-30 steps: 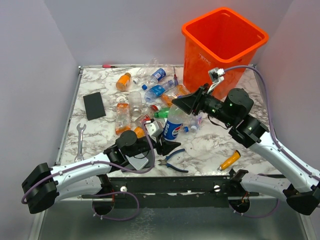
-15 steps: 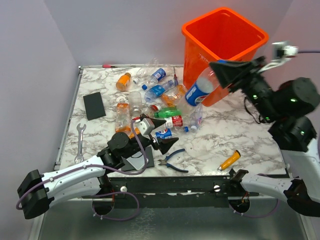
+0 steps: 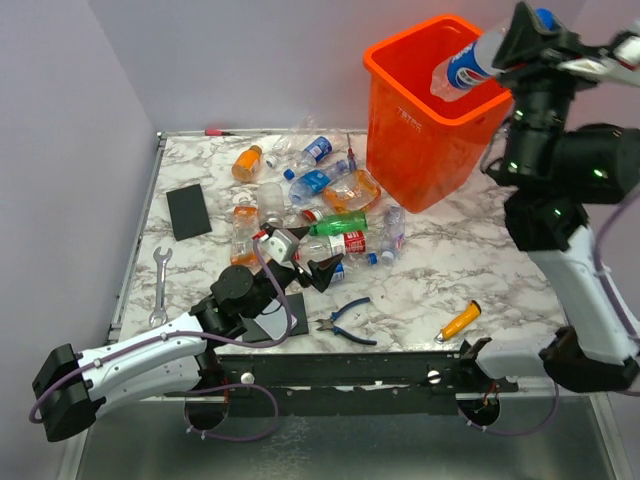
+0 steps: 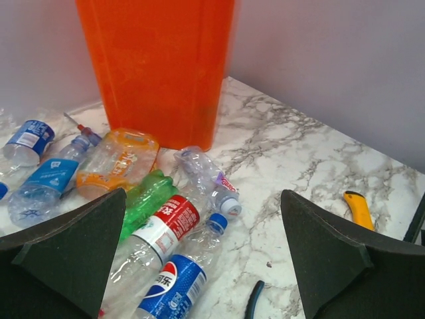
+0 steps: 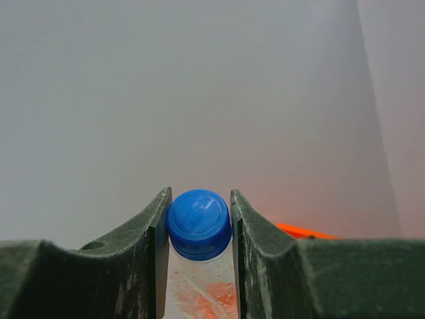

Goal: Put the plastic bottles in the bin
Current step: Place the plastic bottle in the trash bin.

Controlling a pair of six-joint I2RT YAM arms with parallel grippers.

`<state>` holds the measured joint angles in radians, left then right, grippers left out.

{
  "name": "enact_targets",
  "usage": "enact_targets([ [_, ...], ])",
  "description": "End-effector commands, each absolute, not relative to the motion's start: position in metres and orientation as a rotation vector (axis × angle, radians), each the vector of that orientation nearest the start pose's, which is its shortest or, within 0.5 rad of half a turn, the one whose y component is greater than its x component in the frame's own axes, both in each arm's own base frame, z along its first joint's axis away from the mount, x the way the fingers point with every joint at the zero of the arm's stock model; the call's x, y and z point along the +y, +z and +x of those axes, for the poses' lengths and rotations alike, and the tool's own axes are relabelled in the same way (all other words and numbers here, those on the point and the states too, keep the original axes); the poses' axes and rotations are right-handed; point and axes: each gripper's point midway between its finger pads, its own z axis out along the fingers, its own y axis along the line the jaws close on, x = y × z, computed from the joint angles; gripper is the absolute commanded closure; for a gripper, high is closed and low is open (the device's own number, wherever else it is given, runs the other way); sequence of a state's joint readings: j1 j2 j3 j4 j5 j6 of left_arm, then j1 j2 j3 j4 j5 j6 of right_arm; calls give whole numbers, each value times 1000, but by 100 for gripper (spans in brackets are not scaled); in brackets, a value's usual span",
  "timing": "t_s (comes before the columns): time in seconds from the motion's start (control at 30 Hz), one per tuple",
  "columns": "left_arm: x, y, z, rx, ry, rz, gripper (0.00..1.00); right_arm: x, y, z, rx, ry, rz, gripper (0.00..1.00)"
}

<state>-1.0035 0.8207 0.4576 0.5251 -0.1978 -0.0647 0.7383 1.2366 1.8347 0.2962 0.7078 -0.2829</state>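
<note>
**Near edge.** The left hand is held well above the counter with its fingers spread wide and nothing between them. Its wrist view shows the opening aimed at three bottles lying side by side: a green bottle, a red-labelled bottle and a blue-labelled bottle. Judgement: the wide spread suits straddling one of these bodies for a pick, and no contact is made yet.

Just to the right lie the pliers and, further right, the screwdriver. Both lie apart from the bottles. They are not task items and should be left where they are.

**Mid-counter.** The plastic bottles lie on their sides in a loose cluster between the left hand and the bin. Most are crushed. One orange bottle lies just beside the bin's foot.

**Far side.** The bin stands upright at the far right of the counter. The right hand is high above its rim, closed on the neck of the held bottle. The wrist view shows the blue cap pinched snugly between both fingers. The bottle slopes down from the cap, its base towards the bin's open mouth.

Judgement: the neck grip lets the body hang free, and the height clears the tall wall, so a release here should drop it inside. One overhead view cannot confirm that the base is fully within the rim line. The bin's contents are not visible. Much of the task is outstanding.
</note>
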Motion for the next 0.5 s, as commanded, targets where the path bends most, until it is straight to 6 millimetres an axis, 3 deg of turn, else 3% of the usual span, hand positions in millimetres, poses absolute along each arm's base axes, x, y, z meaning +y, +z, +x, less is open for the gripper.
enact_targets([
  [0.0,-258,276,216,1369,-677,468,1,85,691,319,895,-20,282,100],
  [0.13,-254,282,215,1359,-663,469,1,81,682,372,909,19,314,100],
  [0.3,-247,286,215,1347,-648,448,1,62,642,449,969,36,404,100],
  [0.47,-250,287,213,1346,-669,458,1,62,605,501,1057,110,404,100],
])
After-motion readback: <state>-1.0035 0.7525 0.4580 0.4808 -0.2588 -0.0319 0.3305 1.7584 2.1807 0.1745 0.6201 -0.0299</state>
